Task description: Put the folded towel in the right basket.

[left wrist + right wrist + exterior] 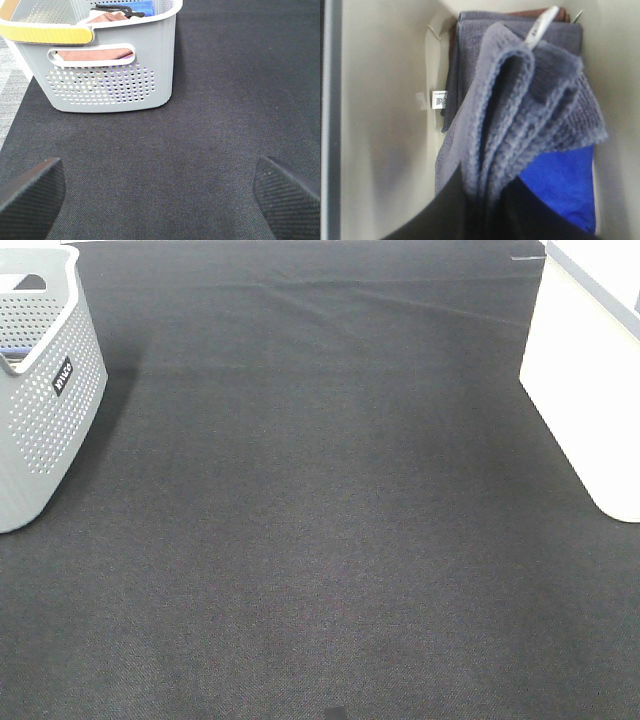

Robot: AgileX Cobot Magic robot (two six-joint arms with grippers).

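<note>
In the right wrist view the folded grey towel (520, 115) hangs bunched from my right gripper (485, 205), which is shut on it. It hangs inside the right basket, whose cream walls (385, 125) close in on both sides. That white basket (585, 390) stands at the right edge of the exterior view. My left gripper (160, 195) is open and empty above the dark mat, well short of the grey left basket (110, 90). Neither arm shows in the exterior view.
Below the held towel lie a blue towel (560, 185) and another grey towel (470, 60) with a white label. The grey perforated basket (45, 400) at far left holds brown and blue cloths (100, 52). A black mat (320, 520) covers the table.
</note>
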